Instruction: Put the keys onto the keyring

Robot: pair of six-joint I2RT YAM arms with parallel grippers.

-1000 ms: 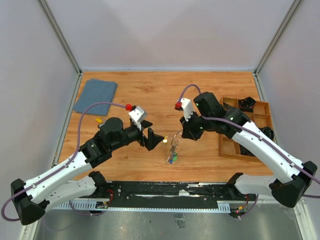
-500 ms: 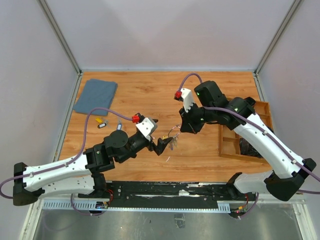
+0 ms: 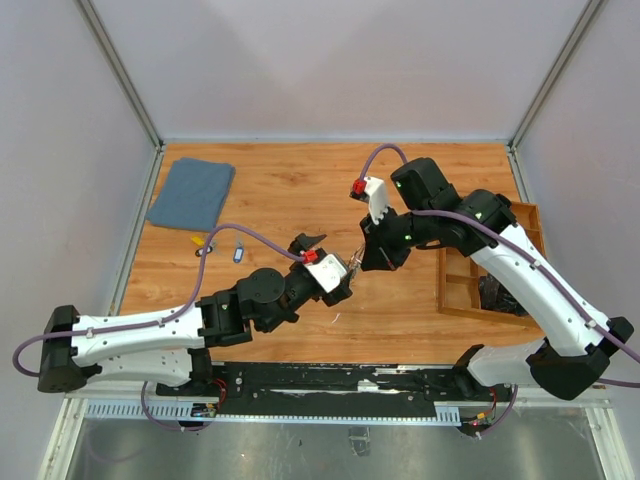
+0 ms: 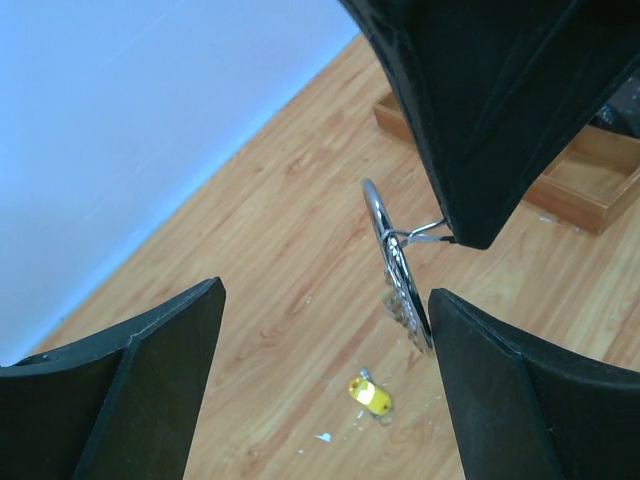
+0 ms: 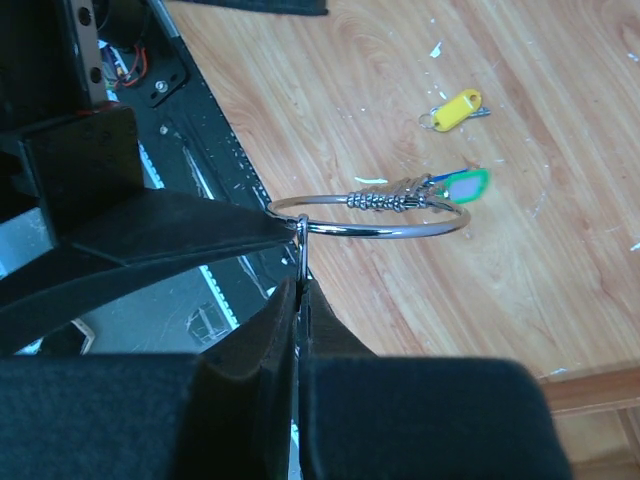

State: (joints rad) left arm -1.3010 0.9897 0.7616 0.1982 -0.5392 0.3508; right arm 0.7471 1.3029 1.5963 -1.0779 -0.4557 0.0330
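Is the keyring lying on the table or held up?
Held up: the shut right hand pinches the keyring wire, above the table.

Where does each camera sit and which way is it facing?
Top external: above and behind, looking down at the table; left arm and right arm show.
Left wrist: on the left arm, looking past its open left gripper at the keyring.
Right wrist: on the right arm, looking along the right gripper, shut on the keyring.
Shared: both wrist views show keyring and yellow key.
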